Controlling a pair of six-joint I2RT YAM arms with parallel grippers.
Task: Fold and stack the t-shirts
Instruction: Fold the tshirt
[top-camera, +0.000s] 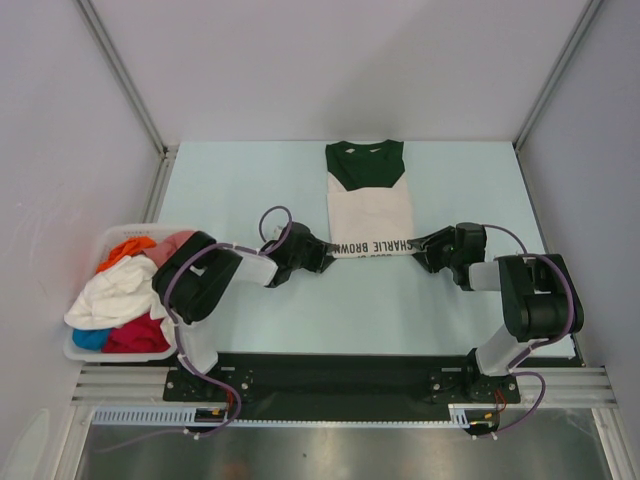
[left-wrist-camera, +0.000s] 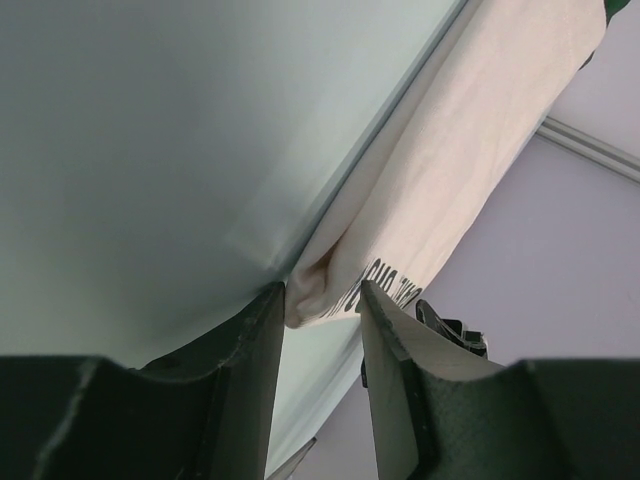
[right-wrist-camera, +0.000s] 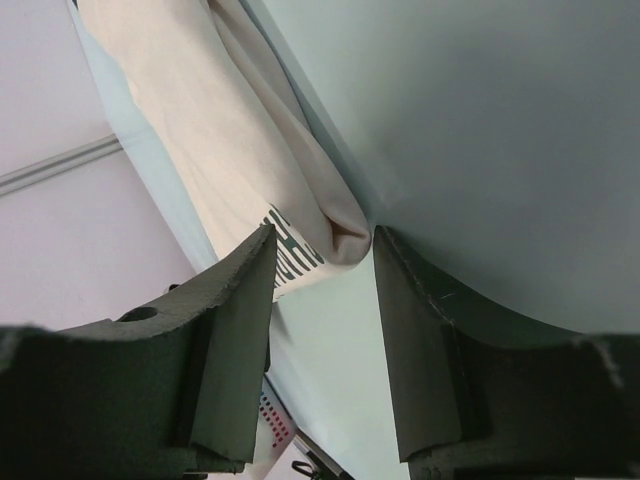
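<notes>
A cream-white t-shirt with a dark green top and dark print lies folded into a long strip at the middle of the table. My left gripper is at its near left corner and my right gripper at its near right corner. In the left wrist view the left gripper stands open with the shirt's bunched corner between its fingertips. The right gripper likewise straddles the shirt's other near corner, with a gap still showing. More t-shirts, white, orange, red and blue, are piled in the basket.
The white plastic basket stands at the table's left edge beside the left arm. Metal frame posts and pale walls close in the table on the left, right and back.
</notes>
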